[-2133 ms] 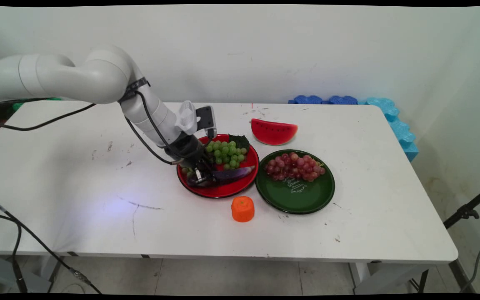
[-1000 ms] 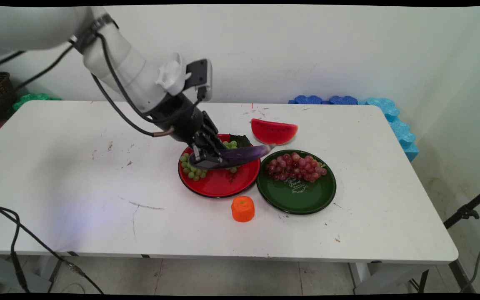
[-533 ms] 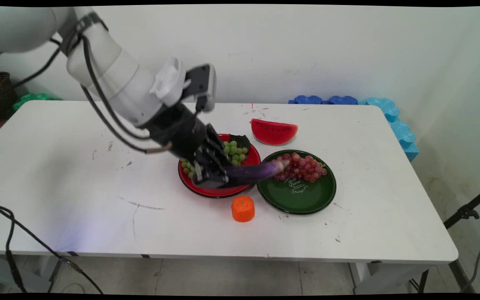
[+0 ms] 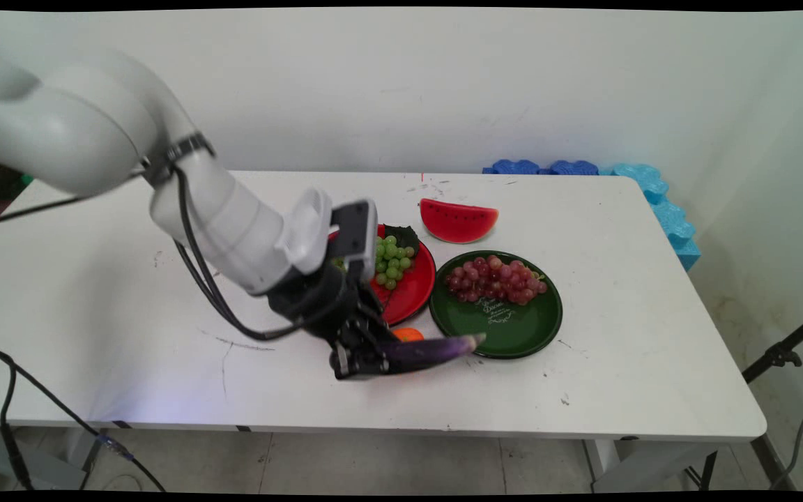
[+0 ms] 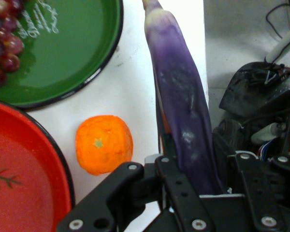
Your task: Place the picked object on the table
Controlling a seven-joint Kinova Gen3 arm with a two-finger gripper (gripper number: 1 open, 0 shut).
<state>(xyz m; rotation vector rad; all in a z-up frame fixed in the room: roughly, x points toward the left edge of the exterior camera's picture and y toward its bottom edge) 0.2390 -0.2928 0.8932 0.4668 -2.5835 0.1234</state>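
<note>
The black two-finger gripper is clamped on the thick end of a long purple eggplant, carried well above the white table near its front edge. In the hand view the eggplant runs straight out from between the fingers, so its long axis lines up with the gripper's reach, narrow stem tip leading. From the main view that tip points toward the picture's right, ending just at the near rim of the round dark green plate, which holds 1 bunch of red grapes.

A small orange tangerine-shaped toy sits on the table just beside the eggplant, between it and the round red plate. In the main view the gripper and eggplant hide most of it. The red plate carries 1 bunch of green grapes and is partly covered by the arm.

Farther back there's 1 red watermelon slice, well apart from the gripper. Blue foam pieces line the far right edge.
</note>
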